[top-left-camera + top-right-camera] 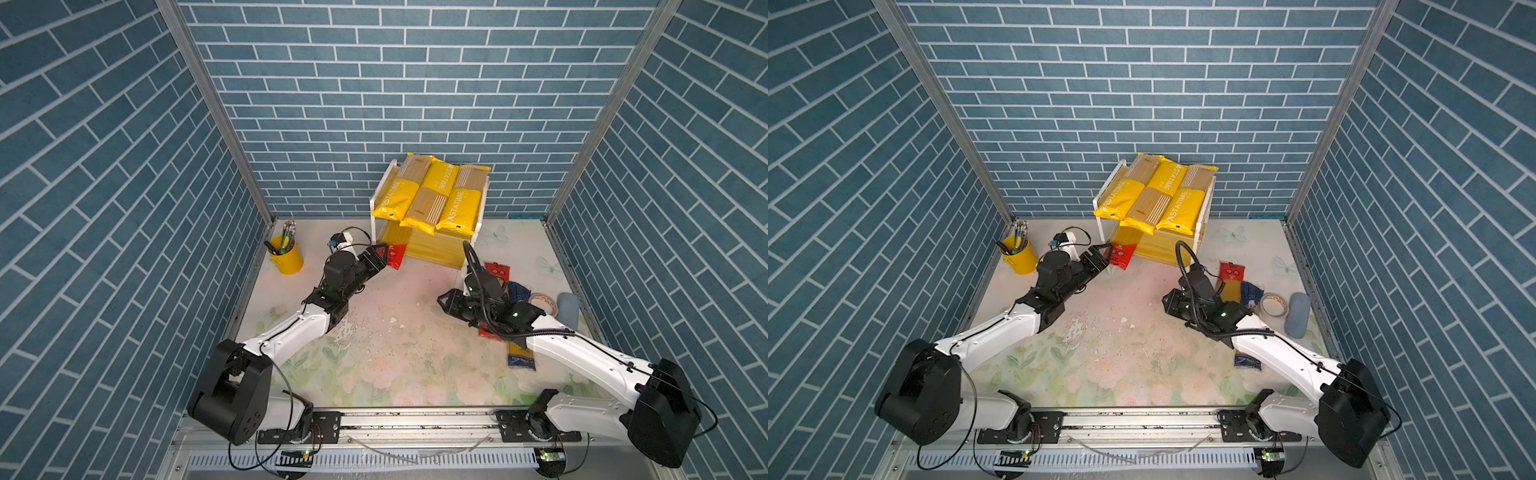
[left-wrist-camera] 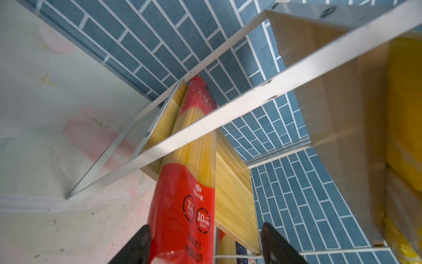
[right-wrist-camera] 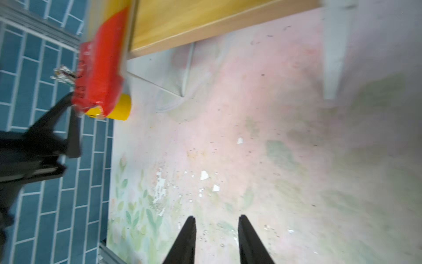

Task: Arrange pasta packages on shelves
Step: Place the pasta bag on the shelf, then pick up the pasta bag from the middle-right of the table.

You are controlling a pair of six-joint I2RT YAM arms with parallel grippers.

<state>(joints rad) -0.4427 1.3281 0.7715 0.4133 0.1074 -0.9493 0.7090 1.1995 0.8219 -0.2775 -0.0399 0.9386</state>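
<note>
The shelves (image 1: 380, 195) (image 1: 1102, 195) stand against the back wall. Three yellow PASTATIME bags (image 1: 432, 191) (image 1: 1154, 193) lie side by side on the upper board. A red-ended pasta bag (image 1: 395, 254) (image 1: 1121, 254) (image 2: 182, 205) lies along the left edge of the lower board, its near end sticking out. My left gripper (image 1: 385, 255) (image 1: 1109, 254) (image 2: 205, 228) is open around that end, with a gap on one side. My right gripper (image 1: 442, 301) (image 1: 1165, 301) (image 3: 217, 219) is open and empty over the table. Under the right arm lie another red-ended bag (image 1: 496, 270) (image 1: 1231, 272) and a blue-ended bag (image 1: 519, 357) (image 1: 1248, 359).
A yellow pencil cup (image 1: 286, 253) (image 1: 1019, 255) stands at the back left. A tape roll (image 1: 540, 301) (image 1: 1273, 305) and a grey-blue case (image 1: 567, 309) (image 1: 1297, 313) lie by the right wall. Crumbs dot the floral tabletop.
</note>
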